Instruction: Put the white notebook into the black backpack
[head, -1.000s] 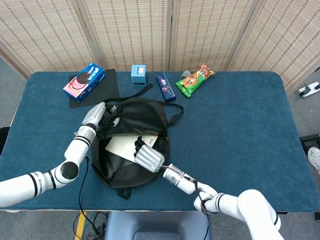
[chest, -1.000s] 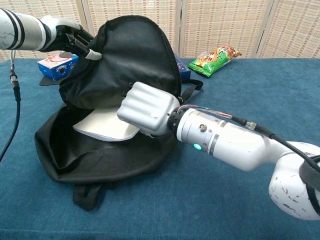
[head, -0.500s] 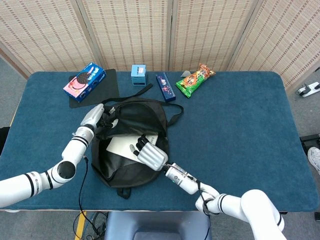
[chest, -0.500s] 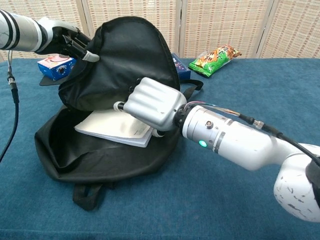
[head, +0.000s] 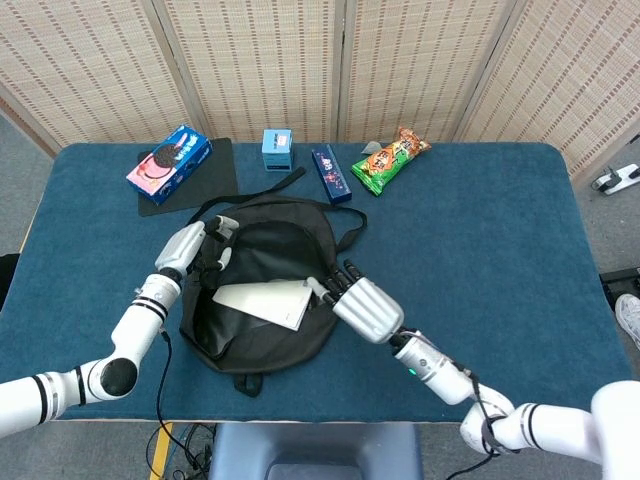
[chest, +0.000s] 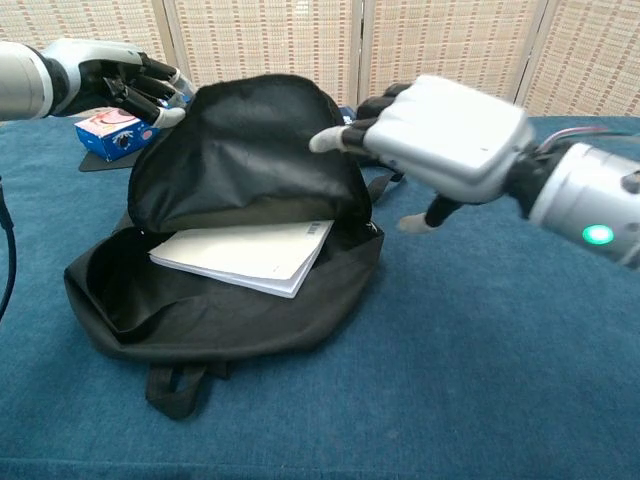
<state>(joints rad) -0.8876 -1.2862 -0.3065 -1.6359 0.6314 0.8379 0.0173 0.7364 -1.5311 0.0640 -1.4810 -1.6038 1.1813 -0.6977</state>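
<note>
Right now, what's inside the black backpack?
The white notebook lies in the black backpack, its near corner at the open mouth. The raised flap hides its far edge and whatever is deeper in.

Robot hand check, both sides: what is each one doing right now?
Left robot hand: grips the top edge of the black backpack flap.
Right robot hand: open, holding nothing, clear of the white notebook.

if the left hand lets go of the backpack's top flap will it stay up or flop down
Probably flops. The black backpack looks like soft, creased fabric, and its flap appears held up only by the left hand. It would likely sag onto the white notebook lying in the opening, a light load.
</note>
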